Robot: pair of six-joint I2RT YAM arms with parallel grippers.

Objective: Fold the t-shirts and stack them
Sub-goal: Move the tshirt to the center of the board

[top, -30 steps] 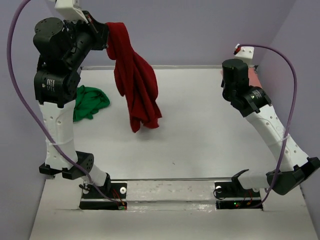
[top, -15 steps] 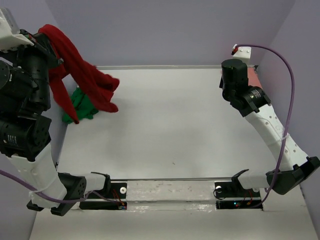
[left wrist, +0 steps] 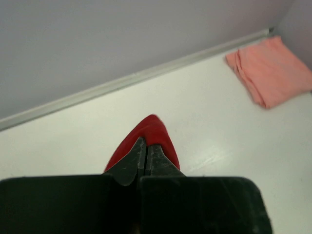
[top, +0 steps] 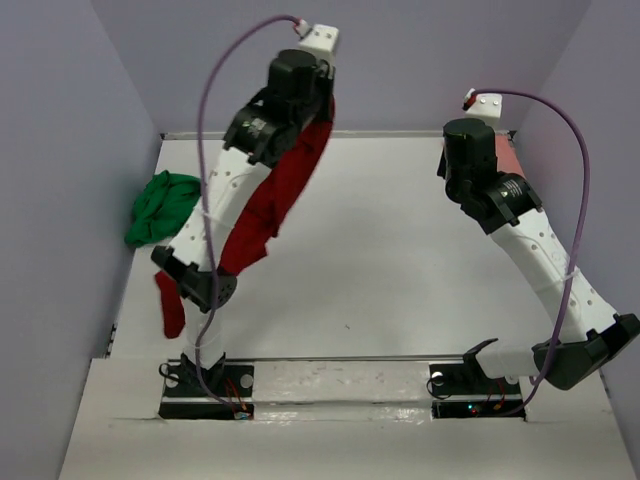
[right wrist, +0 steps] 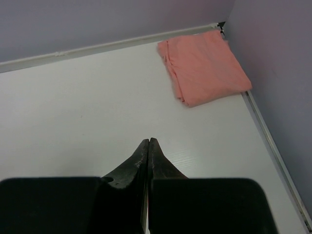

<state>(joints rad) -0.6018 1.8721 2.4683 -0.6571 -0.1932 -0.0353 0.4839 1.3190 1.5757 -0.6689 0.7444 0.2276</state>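
Well, closest to my bases, the low tail of the dark red t-shirt [top: 170, 305] showed just beyond my left arm's elbow [top: 195, 282], at the left side of the white table [top: 400, 260]. Whether that tail touched the surface I could not tell. From there the shirt ran as one long, bunched band up and away beside my left arm to my left claw [left wrist: 146, 146], which hung high over the far half of the table, left of centre. That claw was clenched on the red cloth: in the left wrist view its two black fingers [left wrist: 129, 166] met tip to tip, with a fold of red poking out past them. My right claw [right wrist: 148, 144] was clenched too, its fingers pressed together with nothing between them, hovering above bare table on the right side. Farther off on the left, the bright green t-shirt [top: 165, 205] lay in a crumpled heap close against the purple wall [top: 90, 180], apart from the red one. Farthest of all, the salmon pink t-shirt [right wrist: 204, 66] lay folded flat into a neat rectangle in the far right corner, tucked where the walls met and well apart from both claws.
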